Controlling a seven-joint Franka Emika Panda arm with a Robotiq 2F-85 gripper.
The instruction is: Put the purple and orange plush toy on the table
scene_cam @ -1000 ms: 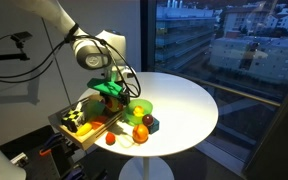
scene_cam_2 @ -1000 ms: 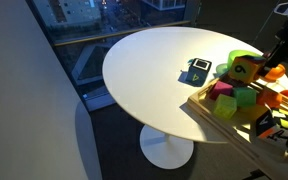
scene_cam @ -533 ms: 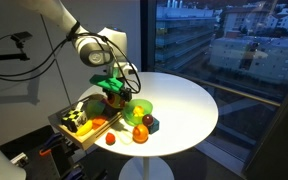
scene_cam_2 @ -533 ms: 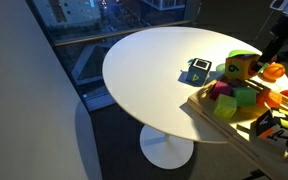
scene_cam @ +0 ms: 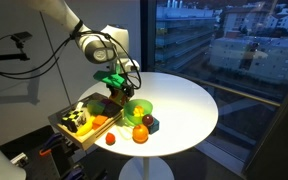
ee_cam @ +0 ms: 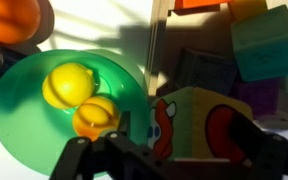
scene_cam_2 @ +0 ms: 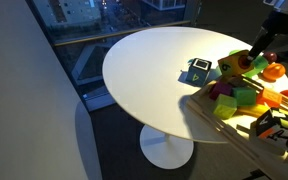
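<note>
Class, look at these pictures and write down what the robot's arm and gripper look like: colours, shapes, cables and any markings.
The arm is glossy white, built of thick rounded segments, with a grey and black ring at the wrist joint. Thin black cables loop beside the wrist. The gripper is black with a bright green part on it in an exterior view. Its fingers look dark and blocky. No markings are readable.

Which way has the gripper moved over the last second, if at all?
Yes: the gripper has risen above the wooden tray, drifting slightly toward the green bowl.
</note>
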